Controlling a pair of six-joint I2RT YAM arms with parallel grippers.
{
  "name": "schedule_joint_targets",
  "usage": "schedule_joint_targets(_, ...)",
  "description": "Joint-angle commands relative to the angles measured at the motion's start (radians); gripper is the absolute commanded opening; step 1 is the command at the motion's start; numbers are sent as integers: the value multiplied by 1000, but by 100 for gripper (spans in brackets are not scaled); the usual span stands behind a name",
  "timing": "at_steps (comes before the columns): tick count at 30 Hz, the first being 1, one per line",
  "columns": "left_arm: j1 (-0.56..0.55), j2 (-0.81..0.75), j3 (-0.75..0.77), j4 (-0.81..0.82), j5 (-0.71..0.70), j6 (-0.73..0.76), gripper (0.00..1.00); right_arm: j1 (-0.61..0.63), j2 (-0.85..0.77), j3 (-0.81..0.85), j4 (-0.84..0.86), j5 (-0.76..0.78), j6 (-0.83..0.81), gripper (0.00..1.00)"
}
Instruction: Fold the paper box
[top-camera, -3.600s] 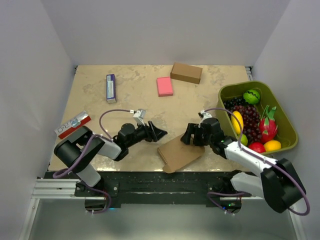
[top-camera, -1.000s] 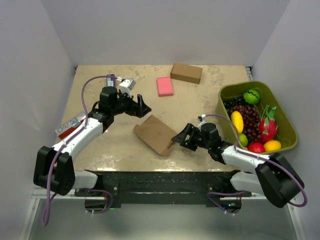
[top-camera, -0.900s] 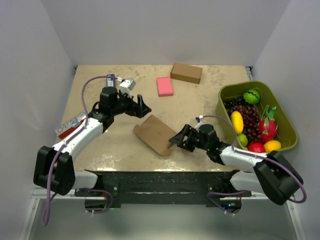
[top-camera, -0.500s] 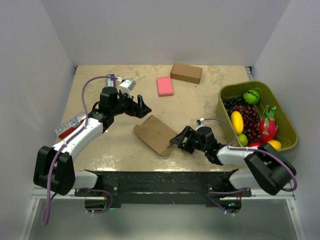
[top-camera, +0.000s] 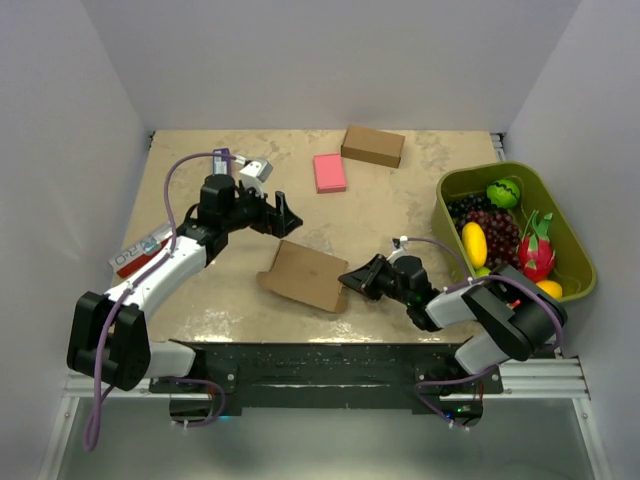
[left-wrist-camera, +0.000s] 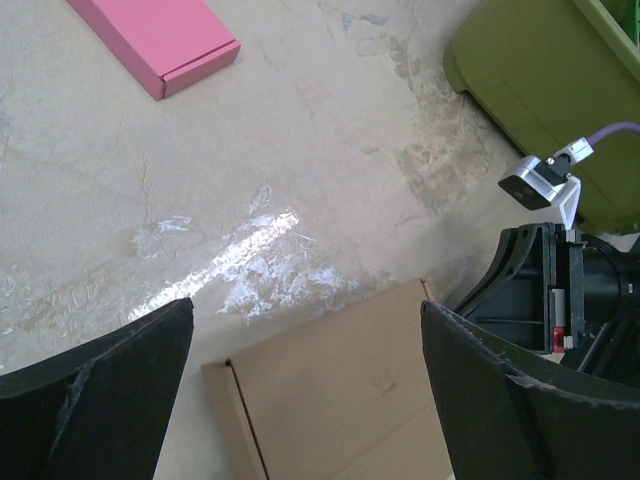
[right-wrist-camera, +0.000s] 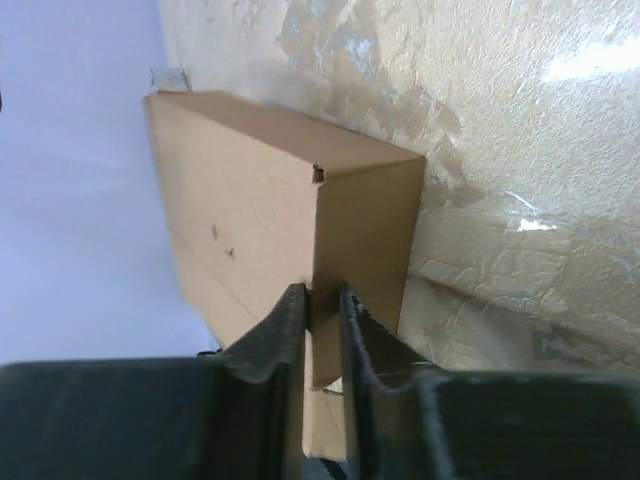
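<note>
Surface: beige mottled tabletop (top-camera: 400, 225) between white walls, with a glare patch in the left wrist view.
Paper box (top-camera: 303, 276): plain brown thin cardboard, unmarked, a slanted four-sided sheet from above. Its left end seems to curl up a little, though the overhead view is too coarse to be sure.
Creases: the right wrist view shows two panels meeting at a sharp fold, a small notch at the corner and a thin flap hanging below.
Position: near the middle of the table toward the near edge, between the two grippers, well apart from the pink block (top-camera: 329, 172) and the ready-made brown box (top-camera: 372, 146) at the far edge.
Right gripper (right-wrist-camera: 320, 295): fingers drawn narrow, pinching the thin flap at the box's right edge.
Left gripper (left-wrist-camera: 307, 310): fingers spread wide over the box's far left edge, cardboard showing between them. They do not touch it.
Right side: green bin (top-camera: 450, 185) of toy fruit.
</note>
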Motion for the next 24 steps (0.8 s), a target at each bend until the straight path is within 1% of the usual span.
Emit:
schedule_joint_targets(1,9,1,10,10,10,19,100,-1,24,-35,-63,38,-12,10)
schedule_joint_targets(5,35,-16,17,4,30,29,100,-1,24,-34,-60,35,-14,7)
schedule_joint_targets(6,53,-16,21,-5,45,36,100,-1,24,-34,-60,35,-14,4)
schedule_joint_targets(8,73,-16,28,-11,84,39,100,-1,24,-34,-61,35,-14,4)
schedule_joint_targets(12,93,10,44,-103,87,56,100,-1,19,-28,-67,34,-17,4)
schedule_joint_targets(16,107,41,50,-174,58,40,100,-2,4,-22,-89,31,-22,3)
schedule_joint_targets(18,118,33,13,-145,67,7,100,-4,-13,-22,-102,38,-28,2)
schedule_joint_targets(19,119,33,-13,-126,102,-10,100,-4,-19,-18,-121,38,-31,2)
schedule_joint_targets(20,121,44,-21,-107,120,-42,100,-5,-22,-14,-127,38,-35,2)
schedule_joint_targets(24,125,99,-33,-82,211,-93,100,-8,-52,-9,-158,40,-46,2)
